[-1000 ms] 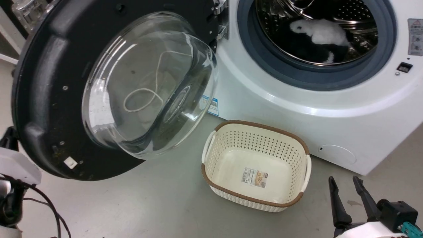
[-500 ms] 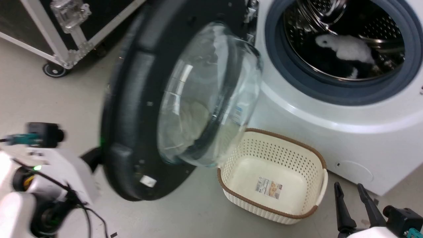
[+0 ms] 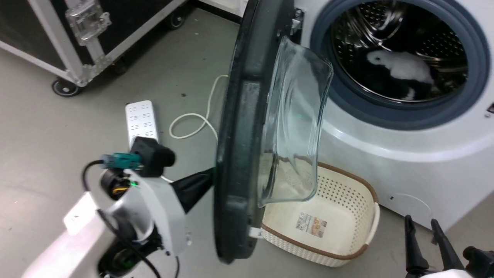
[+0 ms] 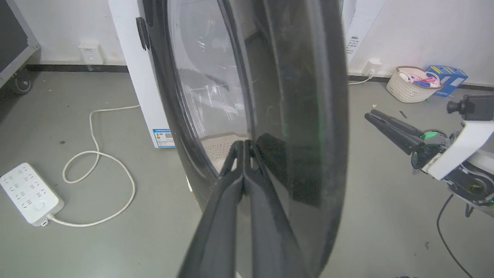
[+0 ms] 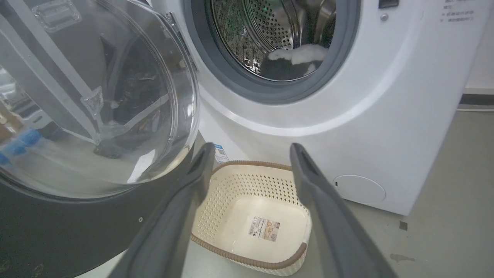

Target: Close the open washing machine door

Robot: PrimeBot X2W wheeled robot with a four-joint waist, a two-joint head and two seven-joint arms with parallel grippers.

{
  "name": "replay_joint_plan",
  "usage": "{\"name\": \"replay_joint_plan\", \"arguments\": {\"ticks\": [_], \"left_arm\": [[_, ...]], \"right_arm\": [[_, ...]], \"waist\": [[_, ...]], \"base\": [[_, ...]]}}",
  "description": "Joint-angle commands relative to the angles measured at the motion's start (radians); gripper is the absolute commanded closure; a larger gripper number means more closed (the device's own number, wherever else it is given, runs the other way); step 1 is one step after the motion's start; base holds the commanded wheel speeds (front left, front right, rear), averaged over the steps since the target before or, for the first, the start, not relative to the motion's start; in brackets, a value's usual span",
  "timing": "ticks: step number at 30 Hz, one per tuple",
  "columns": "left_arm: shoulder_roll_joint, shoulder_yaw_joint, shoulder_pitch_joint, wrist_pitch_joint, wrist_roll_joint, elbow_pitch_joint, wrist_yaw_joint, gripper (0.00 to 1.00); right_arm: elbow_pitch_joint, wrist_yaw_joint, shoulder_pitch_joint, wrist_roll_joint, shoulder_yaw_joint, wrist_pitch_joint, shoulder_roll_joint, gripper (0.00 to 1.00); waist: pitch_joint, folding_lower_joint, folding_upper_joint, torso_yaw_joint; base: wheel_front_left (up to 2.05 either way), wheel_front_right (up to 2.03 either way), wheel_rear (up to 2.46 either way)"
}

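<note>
washing machine door (image 3: pixel 239 162) not shut. It stands about half open, edge-on in head view, hinged at the left side of the drum opening. Its black rim sticks out from the front of the washing machine (image 3: pixel 386 154). Its glass bowl (image 3: pixel 297 127) faces the drum (image 3: pixel 370 23), clear of the grey rubber seal (image 3: pixel 343 104).

left gripper (image 4: pixel 244 144): fingers pressed together, nothing between them. Tips are against the door's glossy outer face, low on the rim; the wrist view shows their reflection meeting them there.

Cream perforated basket (image 3: pixel 359 216) with brown rim sits on the floor (image 3: pixel 58 127) right in front of the machine. It has a label stuck on its bottom and lies partly under the door's bowl in head view.

right gripper (image 5: pixel 251 148): jaws spread wide, empty. It's low right in head view, just right of the basket, apart from door and machine.

Black-and-white laundry (image 3: pixel 401 67) lies in the drum. White power strip (image 3: pixel 141 119) and its looped cable (image 3: pixel 193 127) lie on the floor on the door's outer side. Black flight case (image 3: pixel 127 15) with metal edging and castors at upper left.
</note>
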Motion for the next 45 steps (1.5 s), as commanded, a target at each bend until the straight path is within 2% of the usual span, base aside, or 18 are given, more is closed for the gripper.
{"name": "replay_joint_plan", "arguments": {"ticks": [1,4,8,15,23,29,38,45], "left_arm": [[0.006,-0.032,-0.031,-0.016,-0.01,0.006,-0.007,1.0],[0.003,-0.117,-0.089,-0.084,0.008,0.06,-0.01,1.0],[-0.033,-0.23,-0.162,-0.172,0.03,0.139,-0.013,1.0],[-0.129,-0.367,-0.273,-0.329,0.032,0.246,-0.013,1.0],[-0.191,-0.488,-0.406,-0.451,0.013,0.345,-0.013,1.0],[-0.268,-0.51,-0.509,-0.47,0.013,0.521,-0.013,1.0],[-0.38,-0.49,-0.642,-0.494,0.014,0.793,-0.011,1.0],[-0.433,-0.441,-0.729,-0.541,0.008,0.948,0.03,1.0]], "right_arm": [[0.005,0.001,0.01,0.009,-0.005,-0.009,0.0,0.0],[0.007,0.001,0.007,0.018,-0.013,-0.015,0.0,0.0],[0.01,0.001,0.001,0.027,-0.024,-0.022,0.0,0.0],[0.004,0.001,-0.02,0.027,-0.035,-0.022,0.0,0.0],[-0.003,0.001,-0.03,0.04,-0.044,-0.022,0.0,0.0],[-0.008,0.001,-0.054,0.056,-0.031,-0.022,0.0,0.0],[-0.004,0.001,-0.078,0.081,-0.015,-0.022,0.0,0.0],[-0.002,0.001,-0.091,0.097,0.002,-0.022,0.0,0.0]], "waist": [[0.01,0.0,0.0,-0.021],[0.025,0.0,0.0,-0.062],[0.048,0.0,0.0,-0.125],[0.078,0.0,0.0,-0.259],[0.104,0.0,0.0,-0.375],[0.138,0.0,0.0,-0.46],[0.178,0.0,0.0,-0.566],[0.2,0.0,0.0,-0.614]], "base": [[0.0,0.0,0.0],[0.0,0.0,0.0],[0.0,0.0,0.0],[0.0,0.0,0.0],[0.0,0.0,0.0],[0.0,0.0,0.0],[0.0,0.0,0.0],[0.0,0.0,0.0]]}}
